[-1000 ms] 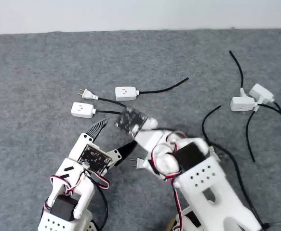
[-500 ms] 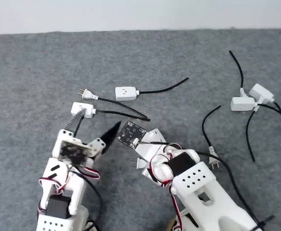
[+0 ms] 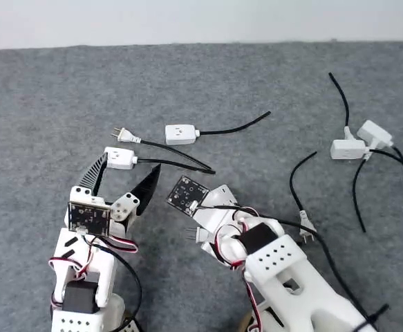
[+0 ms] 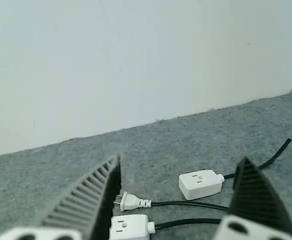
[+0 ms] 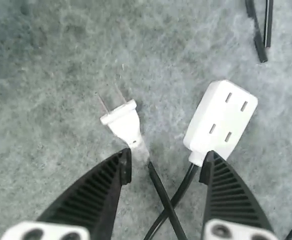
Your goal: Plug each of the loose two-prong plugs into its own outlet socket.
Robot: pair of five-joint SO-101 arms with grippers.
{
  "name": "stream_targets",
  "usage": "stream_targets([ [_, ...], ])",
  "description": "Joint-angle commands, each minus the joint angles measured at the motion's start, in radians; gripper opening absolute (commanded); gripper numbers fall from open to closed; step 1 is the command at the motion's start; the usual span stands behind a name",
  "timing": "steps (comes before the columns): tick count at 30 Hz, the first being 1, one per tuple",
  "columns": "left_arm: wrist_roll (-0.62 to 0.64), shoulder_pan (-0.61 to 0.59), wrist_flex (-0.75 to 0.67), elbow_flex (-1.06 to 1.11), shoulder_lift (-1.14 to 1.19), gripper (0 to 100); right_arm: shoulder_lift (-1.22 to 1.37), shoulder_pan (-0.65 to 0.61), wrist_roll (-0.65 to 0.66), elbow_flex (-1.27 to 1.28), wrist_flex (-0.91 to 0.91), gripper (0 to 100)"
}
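My left gripper [image 3: 130, 164] is open and well above the carpet. One fingertip lies beside a white socket [image 3: 120, 158] and nothing is between the fingers. Just beyond are a two-prong plug [image 3: 123, 135] and a second socket [image 3: 180, 133]; the left wrist view shows that socket [image 4: 201, 183], the plug [image 4: 130, 201] and the near socket [image 4: 130, 228] ahead of the gripper [image 4: 181, 162]. My right gripper [image 5: 167, 157] is open above another plug [image 5: 120, 121] and a white multi-slot socket block [image 5: 221, 120], holding neither. That plug [image 3: 194, 235] pokes out beside the right arm.
Another plug [image 3: 305, 225] on a black cord lies right of the right arm. Two more white sockets [image 3: 346, 149] with cords sit at the far right. Black cords cross the grey carpet, which ends at a white wall behind.
My left arm has swung left, away from the right arm, so its open gripper now sits by the near socket. The right arm has come down toward the carpet.
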Motion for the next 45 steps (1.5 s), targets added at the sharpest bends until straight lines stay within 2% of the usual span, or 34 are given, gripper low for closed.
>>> stream_targets([
  [1, 0.011, -0.003, -0.026, -0.058, 0.000, 35, 0.087, -0.005, 0.017, -0.008, -0.068, 22.3],
  [9, 0.009, -0.002, -0.026, -0.058, 0.002, 35, 0.348, -0.004, 0.018, -0.098, -0.151, 22.3],
  [15, 0.008, -0.002, -0.026, -0.058, 0.002, 35, 0.450, -0.010, 0.012, -0.176, -0.108, 22.4],
  [22, 0.008, 0.000, -0.031, -0.056, 0.002, 35, 0.337, -0.082, -0.054, -0.176, -0.012, 22.3],
  [29, 0.003, 0.017, -0.049, -0.038, 0.003, 35, 0.125, -0.153, -0.054, -0.100, 0.064, 22.3],
  [40, -0.021, 0.029, -0.054, -0.027, 0.000, 35, 0.067, -0.163, -0.052, 0.040, -0.038, 22.3],
  [45, -0.021, 0.029, -0.051, -0.028, 0.000, 35, 0.139, -0.157, -0.046, 0.032, -0.096, 22.3],
])
